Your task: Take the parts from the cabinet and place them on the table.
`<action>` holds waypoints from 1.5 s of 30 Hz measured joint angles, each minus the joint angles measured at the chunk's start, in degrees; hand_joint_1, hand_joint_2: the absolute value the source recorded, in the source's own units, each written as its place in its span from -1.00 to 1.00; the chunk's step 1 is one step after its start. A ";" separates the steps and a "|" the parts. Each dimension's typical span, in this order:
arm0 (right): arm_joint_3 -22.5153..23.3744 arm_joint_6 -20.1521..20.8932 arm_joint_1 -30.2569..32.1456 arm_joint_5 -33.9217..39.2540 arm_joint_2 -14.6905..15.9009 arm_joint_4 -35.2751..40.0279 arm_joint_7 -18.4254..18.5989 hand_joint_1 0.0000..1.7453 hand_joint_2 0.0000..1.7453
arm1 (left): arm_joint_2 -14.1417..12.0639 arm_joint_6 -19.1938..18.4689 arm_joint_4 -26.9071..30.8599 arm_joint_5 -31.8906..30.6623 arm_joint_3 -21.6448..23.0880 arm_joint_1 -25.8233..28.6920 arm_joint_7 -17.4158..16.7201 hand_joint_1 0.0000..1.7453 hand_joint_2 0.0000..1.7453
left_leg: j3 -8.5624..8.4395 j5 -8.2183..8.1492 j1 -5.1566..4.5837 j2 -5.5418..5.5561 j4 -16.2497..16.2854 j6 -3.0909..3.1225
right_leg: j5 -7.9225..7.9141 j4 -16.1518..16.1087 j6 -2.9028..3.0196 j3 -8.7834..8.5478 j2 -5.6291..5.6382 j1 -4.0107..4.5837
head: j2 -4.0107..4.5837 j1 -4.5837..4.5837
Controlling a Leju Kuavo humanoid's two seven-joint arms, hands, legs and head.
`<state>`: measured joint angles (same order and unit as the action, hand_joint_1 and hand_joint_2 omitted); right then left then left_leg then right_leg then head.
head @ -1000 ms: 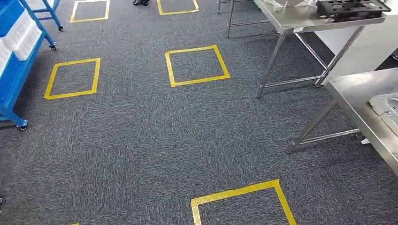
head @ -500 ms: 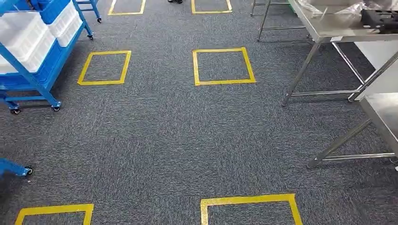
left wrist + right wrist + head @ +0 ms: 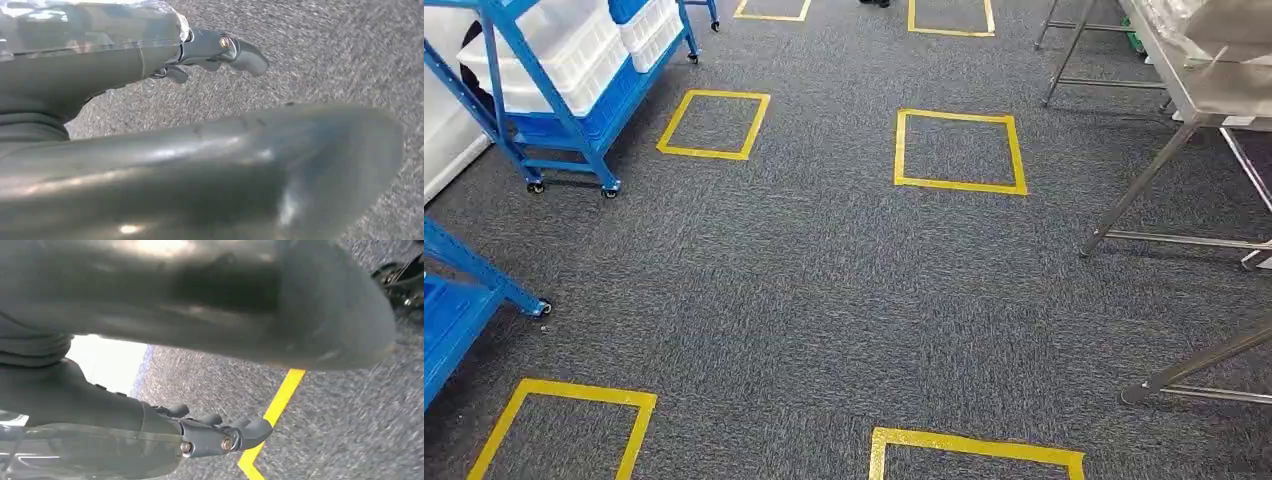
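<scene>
- As you look down from the head view, you have grey carpet (image 3: 824, 300) ahead, marked with yellow tape squares (image 3: 959, 150); two lie ahead, two more near the bottom edge.
- Your cabinet (image 3: 574, 90), a blue wheeled rack, stands at upper left; it carries white bins (image 3: 554, 60) and a blue bin; whether parts lie inside them, you cannot tell.
- A second blue frame (image 3: 469, 290) juts in at the left edge, on a castor.
- Your table (image 3: 1194, 80), steel-topped on slim legs, sits at upper right; another steel leg (image 3: 1194, 370) crosses lower right.
- Your left hand (image 3: 220, 50) hangs over the carpet; its fingers are loosely curved and apart, holding nothing.
- Your right hand (image 3: 225, 435) hangs above a yellow tape line (image 3: 272, 415); fingers likewise loosely curved, apart, empty.
</scene>
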<state>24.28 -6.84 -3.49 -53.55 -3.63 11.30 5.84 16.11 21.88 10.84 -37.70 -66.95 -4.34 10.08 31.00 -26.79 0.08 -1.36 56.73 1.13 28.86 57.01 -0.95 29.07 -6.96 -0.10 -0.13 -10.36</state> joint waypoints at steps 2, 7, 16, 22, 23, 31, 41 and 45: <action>0.00 -0.04 0.32 0.00 0.00 0.00 -0.02 -1.00 -1.00 | 0.22 -0.02 0.00 0.02 -0.02 -0.09 0.11 -1.00 -1.00 | -0.33 0.53 0.30 0.80 -0.43 0.49 | 2.76 3.17 -0.47 1.26 4.45 -0.53 | 0.02 0.02; 0.00 -0.17 0.71 0.00 -0.17 -0.02 -0.02 -1.00 -1.00 | 0.31 -0.48 0.00 0.04 -0.11 -0.10 0.39 -1.00 -1.00 | 0.42 0.77 0.07 4.03 0.02 0.70 | 6.73 16.05 -0.75 7.72 6.64 -0.76 | 0.02 0.02; -0.02 -0.28 0.57 -0.02 -0.35 -0.11 -0.20 -1.00 -1.00 | 0.35 -0.74 0.00 0.22 -0.13 -0.19 0.68 -1.00 -1.00 | 1.85 0.62 0.28 7.19 1.46 -1.86 | -0.45 0.45 1.78 0.98 8.66 -1.10 | 0.00 0.02; -0.02 -0.28 0.95 -0.02 -0.35 -0.11 -0.20 -1.00 -1.00 | 0.35 -0.74 0.00 0.78 -0.15 -0.15 0.72 -1.00 -1.00 | 9.57 -6.96 0.26 1.92 18.78 -2.24 | -0.21 0.38 2.86 1.14 3.92 -0.13 | 0.02 -0.04; -0.02 -0.28 0.89 -0.04 -0.35 -0.11 -0.20 -1.00 -1.00 | 0.35 -0.74 0.00 0.81 -0.17 -0.06 0.72 -1.00 -1.00 | 7.74 -4.98 0.25 1.69 15.42 -2.11 | -0.15 0.38 2.84 1.05 3.28 -0.08 | 0.00 -0.04; -0.46 0.61 0.02 -1.75 -0.44 -0.11 1.42 -1.00 -1.00 | 0.57 1.38 -0.02 0.92 -0.52 -0.03 0.83 -1.00 -1.00 | -0.37 0.35 -0.07 -0.14 -0.30 0.45 | 0.75 0.61 0.79 0.18 -0.03 0.31 | 0.00 -0.04; -1.82 0.92 0.05 -3.85 -0.57 -0.13 1.20 -1.00 -1.00 | 1.07 5.46 0.00 1.16 -1.46 -0.41 -0.15 -1.00 -1.00 | 0.31 0.45 0.14 6.20 0.72 0.17 | -0.53 2.31 -0.39 2.06 10.67 -1.71 | 0.02 0.07; -2.45 1.14 -2.15 -4.31 -1.18 -0.11 1.22 -1.00 -1.00 | 1.14 6.54 0.00 1.84 -1.51 -0.55 -0.22 -1.00 -1.00 | 1.53 0.97 0.34 8.37 0.80 -1.59 | -0.20 1.84 0.65 2.09 10.76 -1.05 | 0.00 0.04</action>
<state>21.83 -5.70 -5.64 -57.86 -4.81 11.19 7.06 17.25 28.41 10.84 -35.87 -68.46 -4.89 9.86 32.52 -25.82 0.42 7.01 57.53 -0.46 28.66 58.85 -0.30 31.16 3.79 -1.16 -0.13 -10.32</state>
